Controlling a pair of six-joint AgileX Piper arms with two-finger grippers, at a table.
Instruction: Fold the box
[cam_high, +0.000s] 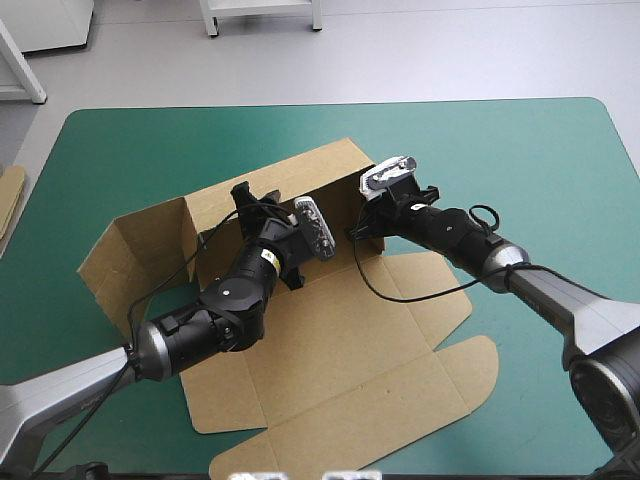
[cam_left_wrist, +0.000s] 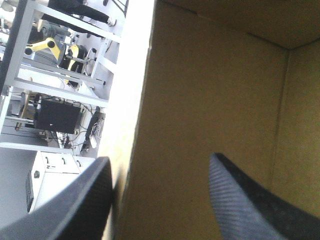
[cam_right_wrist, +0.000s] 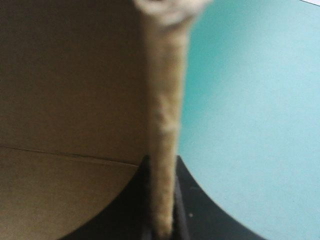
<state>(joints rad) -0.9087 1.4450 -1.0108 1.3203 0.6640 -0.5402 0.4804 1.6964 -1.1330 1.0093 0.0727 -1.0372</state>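
Note:
The brown box (cam_high: 330, 340) lies open on the teal-green cover, its flaps spread flat toward the near edge. Its far wall (cam_high: 310, 175) and left side wall (cam_high: 140, 245) stand raised. My left gripper (cam_high: 250, 200) is at the middle of the far wall. In the left wrist view it (cam_left_wrist: 160, 157) is open, with the wall's top edge (cam_left_wrist: 137, 125) running between the two spread fingers. My right gripper (cam_high: 358, 232) is at the far wall's right end. In the right wrist view it (cam_right_wrist: 161, 159) is shut on the right side wall's edge (cam_right_wrist: 165, 100).
An edge of more brown board (cam_high: 8, 195) shows at the table's left edge. Bare teal-green cover (cam_high: 560, 180) stretches to the right of the box and along the far side.

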